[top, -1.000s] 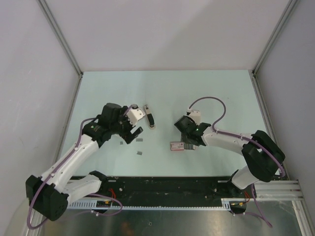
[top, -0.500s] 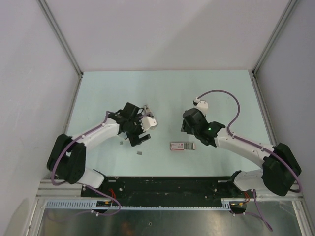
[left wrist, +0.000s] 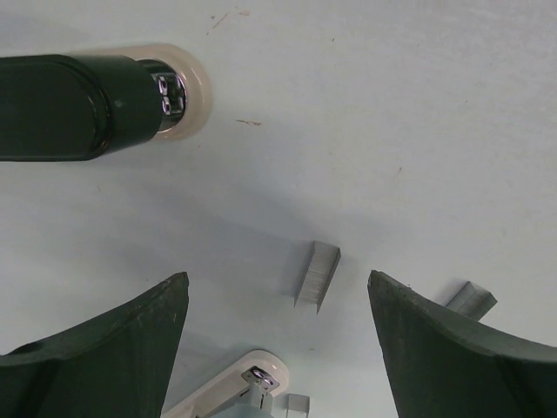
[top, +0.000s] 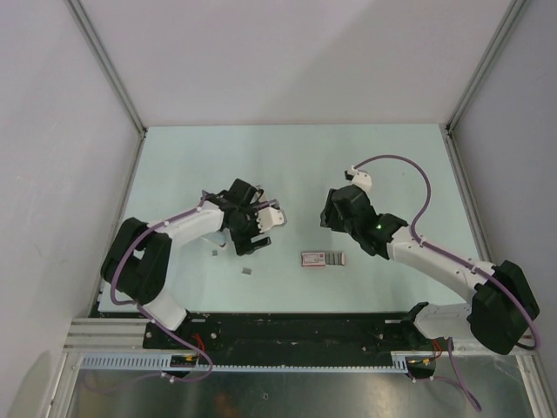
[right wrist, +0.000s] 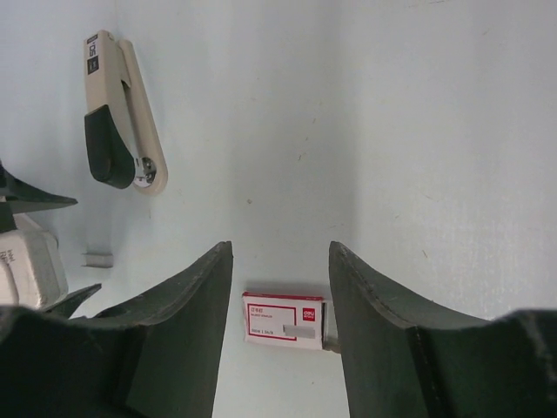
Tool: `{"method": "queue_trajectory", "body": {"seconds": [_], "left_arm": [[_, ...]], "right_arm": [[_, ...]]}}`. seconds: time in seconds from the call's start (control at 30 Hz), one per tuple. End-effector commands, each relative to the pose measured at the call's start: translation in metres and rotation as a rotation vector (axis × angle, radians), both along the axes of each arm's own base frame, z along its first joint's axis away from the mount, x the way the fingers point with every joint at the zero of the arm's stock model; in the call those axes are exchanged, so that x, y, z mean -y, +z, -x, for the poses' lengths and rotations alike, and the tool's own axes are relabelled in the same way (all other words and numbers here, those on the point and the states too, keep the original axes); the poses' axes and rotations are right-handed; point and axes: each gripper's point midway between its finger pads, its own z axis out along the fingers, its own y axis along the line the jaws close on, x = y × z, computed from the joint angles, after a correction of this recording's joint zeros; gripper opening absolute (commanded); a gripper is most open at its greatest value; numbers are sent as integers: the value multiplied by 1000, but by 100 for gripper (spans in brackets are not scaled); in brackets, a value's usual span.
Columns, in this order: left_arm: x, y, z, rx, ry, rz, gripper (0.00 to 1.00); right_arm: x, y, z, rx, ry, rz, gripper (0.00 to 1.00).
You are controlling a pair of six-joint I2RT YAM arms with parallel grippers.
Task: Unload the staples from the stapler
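The stapler [right wrist: 117, 122] lies on the pale table, cream with a dark cap. In the left wrist view its dark body [left wrist: 61, 106] and pale end sit at the upper left, beyond my fingers. In the top view my left gripper [top: 255, 228] hides most of it. My left gripper [left wrist: 277, 280] is open and empty above the table, with a loose staple strip [left wrist: 318, 274] lying between its fingertips. My right gripper [right wrist: 280, 250] is open and empty, raised behind the red-and-white box [right wrist: 285, 320]. In the top view it [top: 332, 218] is apart from the box [top: 322, 258].
More loose staple strips lie on the table [top: 215, 253], [top: 247, 271], and one by my left gripper's right finger [left wrist: 470, 300]. A pale rounded piece with a metal part [left wrist: 248, 387] shows at the bottom edge of the left wrist view. Grey walls enclose the table.
My left gripper has come down over the stapler and the staple strips. My right gripper has drawn back from the red-and-white box toward the far side.
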Motion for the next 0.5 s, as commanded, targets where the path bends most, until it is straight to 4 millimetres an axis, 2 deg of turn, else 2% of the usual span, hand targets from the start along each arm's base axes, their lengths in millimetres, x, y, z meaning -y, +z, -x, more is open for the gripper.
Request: {"method": "queue_trajectory", "body": {"seconds": [0.0,0.27,0.47], "left_arm": [[8,8,-14,44,-32,14,87],[4,-5,-2,19,-58,-22,76],[6,-8,2,8,-68,-25,75]], "right_arm": [[-4,19,-3,48,21,-41,52],[-3,21,-3,52,24,-44,50],[-3,20,-3,49,23,-46,49]]}}
